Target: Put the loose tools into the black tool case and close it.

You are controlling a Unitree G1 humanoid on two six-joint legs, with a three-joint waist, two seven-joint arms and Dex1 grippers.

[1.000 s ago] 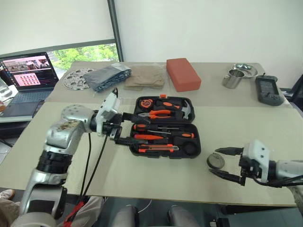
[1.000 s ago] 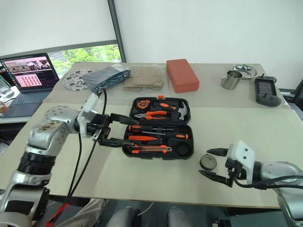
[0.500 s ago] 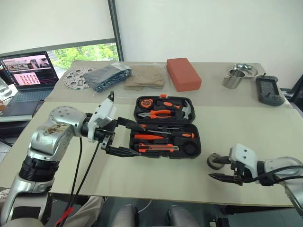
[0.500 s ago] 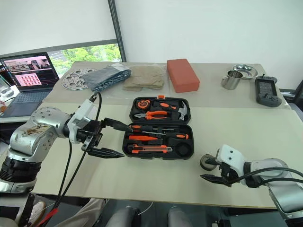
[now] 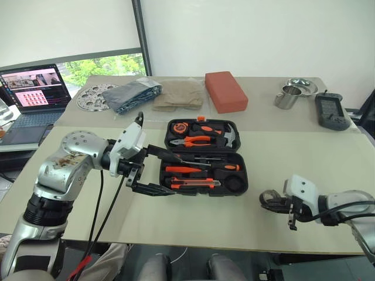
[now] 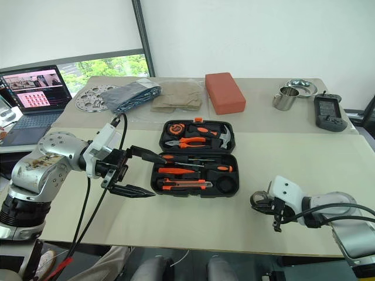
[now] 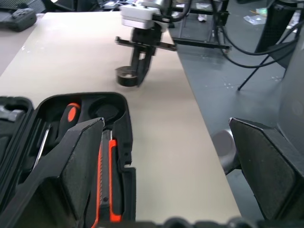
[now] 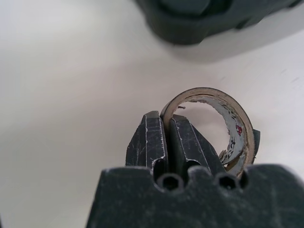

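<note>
Bright, even daylight; soft shadows, sharp

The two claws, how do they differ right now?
The left claw stands wide open beside the black tool case, holding nothing. The right claw is shut, pinching the wall of the tape roll on the table, away from the case. Both have black fingers.

A black tool case (image 5: 205, 165) with orange-and-black tools lies open on a beige table (image 5: 193, 219); a red-orange block (image 5: 226, 91) sits far behind it, a dark tape roll (image 5: 270, 199) with pale lining near right.
</note>
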